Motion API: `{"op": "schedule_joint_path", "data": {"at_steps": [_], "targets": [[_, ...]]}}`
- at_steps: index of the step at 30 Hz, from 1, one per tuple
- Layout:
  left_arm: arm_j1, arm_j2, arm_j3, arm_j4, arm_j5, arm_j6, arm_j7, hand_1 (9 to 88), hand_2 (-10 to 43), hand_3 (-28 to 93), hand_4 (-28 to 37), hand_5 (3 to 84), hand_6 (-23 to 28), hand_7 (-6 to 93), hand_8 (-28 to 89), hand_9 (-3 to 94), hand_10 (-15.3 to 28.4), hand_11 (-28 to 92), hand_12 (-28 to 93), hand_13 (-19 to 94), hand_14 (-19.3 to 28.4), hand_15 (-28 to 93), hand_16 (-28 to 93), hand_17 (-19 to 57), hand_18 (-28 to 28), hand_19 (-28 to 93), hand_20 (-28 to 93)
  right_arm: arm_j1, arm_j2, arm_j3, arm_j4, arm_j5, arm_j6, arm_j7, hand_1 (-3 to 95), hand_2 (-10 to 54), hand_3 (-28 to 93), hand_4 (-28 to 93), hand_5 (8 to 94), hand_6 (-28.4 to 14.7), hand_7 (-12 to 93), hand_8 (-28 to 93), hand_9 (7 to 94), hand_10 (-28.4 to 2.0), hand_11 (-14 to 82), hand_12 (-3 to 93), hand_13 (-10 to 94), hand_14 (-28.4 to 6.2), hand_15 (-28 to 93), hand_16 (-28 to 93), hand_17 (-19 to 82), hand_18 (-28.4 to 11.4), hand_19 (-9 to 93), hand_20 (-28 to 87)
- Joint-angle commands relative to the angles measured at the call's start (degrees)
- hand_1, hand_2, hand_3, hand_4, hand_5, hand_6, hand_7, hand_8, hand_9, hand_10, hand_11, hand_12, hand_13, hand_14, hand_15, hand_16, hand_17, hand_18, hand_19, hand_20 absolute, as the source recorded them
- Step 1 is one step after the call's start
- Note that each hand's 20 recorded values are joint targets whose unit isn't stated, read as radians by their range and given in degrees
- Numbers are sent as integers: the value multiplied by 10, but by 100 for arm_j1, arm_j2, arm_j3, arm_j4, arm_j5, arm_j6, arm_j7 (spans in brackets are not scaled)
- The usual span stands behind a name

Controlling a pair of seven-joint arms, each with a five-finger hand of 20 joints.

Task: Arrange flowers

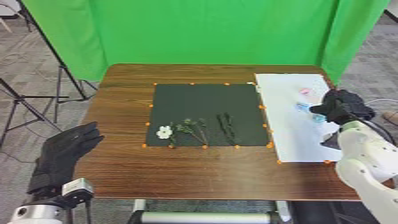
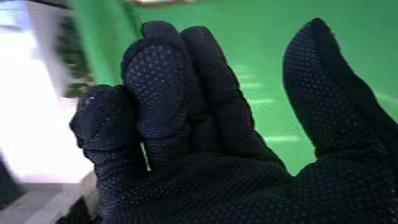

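Mainly a knock risk: right hand is tight against loose pieces on the white sheet

Left hand (image 1: 69,149) hangs by the table's (image 1: 204,175) left edge, fingers extended, nothing held. Low risk, unless it swings in over the near-left corner and drags the flat stuff.

White flower (image 1: 164,132) lies by the mat's (image 1: 202,102) near-left corner. Leafy sprigs (image 1: 187,128) sit just right of it along the near edge, dark stems (image 1: 226,129) beyond those. All loose and thin: a wide grab could pull neighbours along or bend a stalk.

Right hand (image 1: 342,106) is over the sheet's (image 1: 291,82) right edge, fingers loosely bent, thumb well apart, nothing in the grasp. Blue pieces (image 1: 319,118) are right beside it, probably blooms. Dropping low or sweeping left could shove them toward the mat; that bulky glove also blocks the overhead line to them.

Pink piece (image 1: 305,91) lies farther up, toward the far-right corner. Easy to brush on a long reach.

Past the far edge: green curtain (image 1: 204,35). Black stand (image 1: 60,65) off left, out of the way.
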Motion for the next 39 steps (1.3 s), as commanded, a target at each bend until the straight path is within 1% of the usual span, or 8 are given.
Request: {"op": "schedule_joint_path", "data": {"at_steps": [1,4,5,8,10,21,28,39], "targets": [[-13,-118,43,-2,67,-112,-118,275,52,831,-130,492,148,150,-87,399,217,351,99,274,279,576,-111,-93,215,562,150,14,-190,-21,335,-91,-334,191,258,2,794,-278,558,-76,201,-113,577,-180,199,161,653,-109,725,198,489,-177,932,318],[-53,-109,209,45,22,-82,-73,275,52,831,-130,493,149,150,-88,400,217,351,99,274,279,576,-111,-93,215,562,150,48,-209,-2,460,-106,-439,199,258,-1,795,-278,549,-77,200,-112,567,-181,191,162,649,-109,725,198,487,-178,932,316],[-6,-143,184,25,52,-106,-90,275,52,830,-130,493,149,149,-88,399,217,352,98,274,279,576,-111,-94,215,562,150,120,-248,-36,525,-159,-457,196,258,-2,797,-278,545,-77,197,-112,564,-182,187,161,649,-109,724,198,487,-178,932,316],[60,-99,217,17,-94,82,185,275,53,829,-130,493,148,150,-88,399,217,352,98,274,280,576,-112,-94,216,562,150,173,-243,-36,543,-204,-507,195,258,-3,798,-278,541,-77,194,-111,560,-183,184,162,647,-109,724,197,485,-178,932,313],[48,-70,195,30,-110,93,256,276,53,829,-130,493,148,150,-88,400,217,351,97,274,278,575,-112,-94,215,562,150,703,-234,-474,812,-43,-353,274,259,-4,797,-279,536,-79,190,-111,553,-185,180,162,643,-111,723,196,484,-178,932,310],[-10,-74,239,68,-71,29,203,276,52,828,-131,494,149,151,-88,402,218,352,98,275,278,576,-111,-93,215,562,150,1041,-501,-707,1045,-266,-421,156,260,-7,797,-281,515,-83,174,-102,536,-187,172,163,636,-113,727,191,479,-178,932,306],[-49,-106,195,66,-21,-26,145,276,52,828,-130,494,149,151,-88,403,218,351,97,275,279,576,-111,-94,215,562,150,1040,-641,-845,1076,-223,-606,330,321,-26,818,-280,537,-60,199,-113,586,-163,190,162,658,-103,718,184,478,-178,932,299],[-137,-148,201,81,14,-88,57,278,52,828,-129,494,149,151,-88,402,217,352,97,275,279,577,-112,-94,215,562,150,988,-697,-911,1063,-311,-1054,425,323,-41,820,-282,535,-63,198,-114,576,-181,182,160,650,-108,720,193,476,-180,932,294]]}}
